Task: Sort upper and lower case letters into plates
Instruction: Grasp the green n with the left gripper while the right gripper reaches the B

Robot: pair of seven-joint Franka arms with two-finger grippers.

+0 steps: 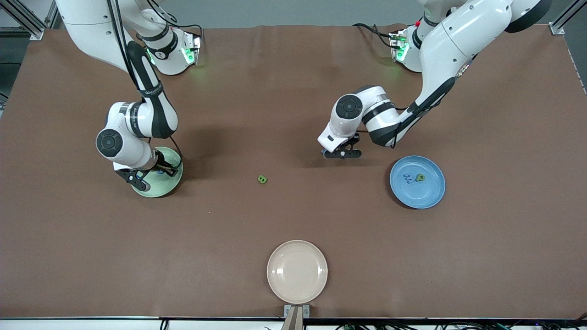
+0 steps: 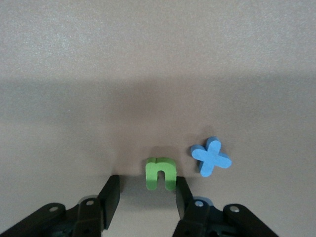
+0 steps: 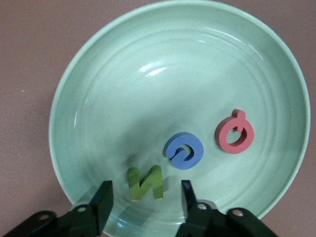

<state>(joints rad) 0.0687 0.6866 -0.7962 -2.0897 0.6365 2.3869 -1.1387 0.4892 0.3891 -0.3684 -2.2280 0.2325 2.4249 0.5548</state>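
- The letters look like light, stiff foam or plastic blocks, chunky enough to pinch across their flat sides; being so small, one could easily tip or skid on the smooth desk (image 1: 293, 220) if a finger nudges it first
- Left pincer (image 2: 147, 193) is low over the desk, near the blue plate (image 1: 429, 199); its jaws straddle a green n (image 2: 161, 173), one finger touching it, not yet clamped; a blue x (image 2: 211, 156) lies just beside
- Right pincer (image 3: 145, 197) hangs over the mint plate (image 3: 98, 98), jaws parted around a green N (image 3: 145, 182), which rests in the plate beside a blue letter (image 3: 183, 150) and a red letter (image 3: 235, 134)
- A green B (image 1: 262, 179) lies on the bare desk between the plates; the blue plate holds a few letters
- The brown desk is flat and roomy; a cream plate (image 1: 297, 272) sits nearest the front camera
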